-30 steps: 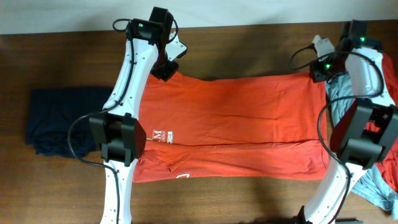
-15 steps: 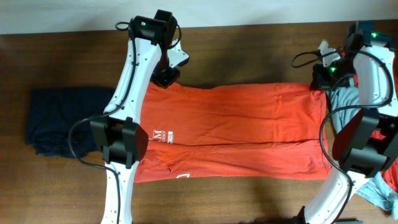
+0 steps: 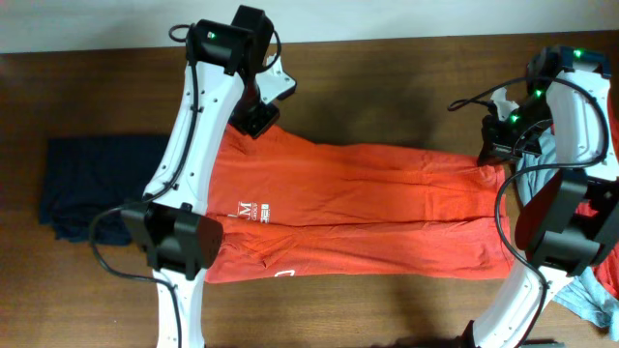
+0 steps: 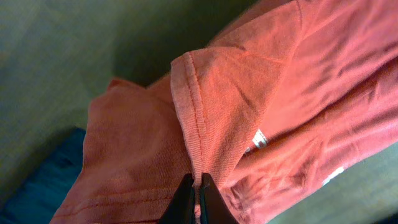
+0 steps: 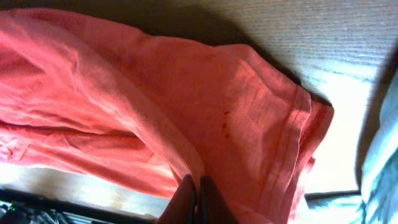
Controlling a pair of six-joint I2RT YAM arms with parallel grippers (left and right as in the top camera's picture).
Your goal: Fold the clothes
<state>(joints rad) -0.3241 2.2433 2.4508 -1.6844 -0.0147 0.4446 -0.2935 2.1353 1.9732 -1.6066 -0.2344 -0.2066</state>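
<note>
Now left tool [image 4: 197, 184] and right tool [image 5: 194, 185] clamp tight on the orange-red T-shirt [image 3: 387, 188] far edge; best carry it evenly, taut, to the near hem.

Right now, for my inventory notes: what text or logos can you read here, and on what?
"M": white letter on the orange-red T-shirt, overhead view.
The small white print beside it: too small to read.
The white outline mark near the shirt's lower hem: unreadable.
Left wrist view: white print scraps, blurred.
</note>
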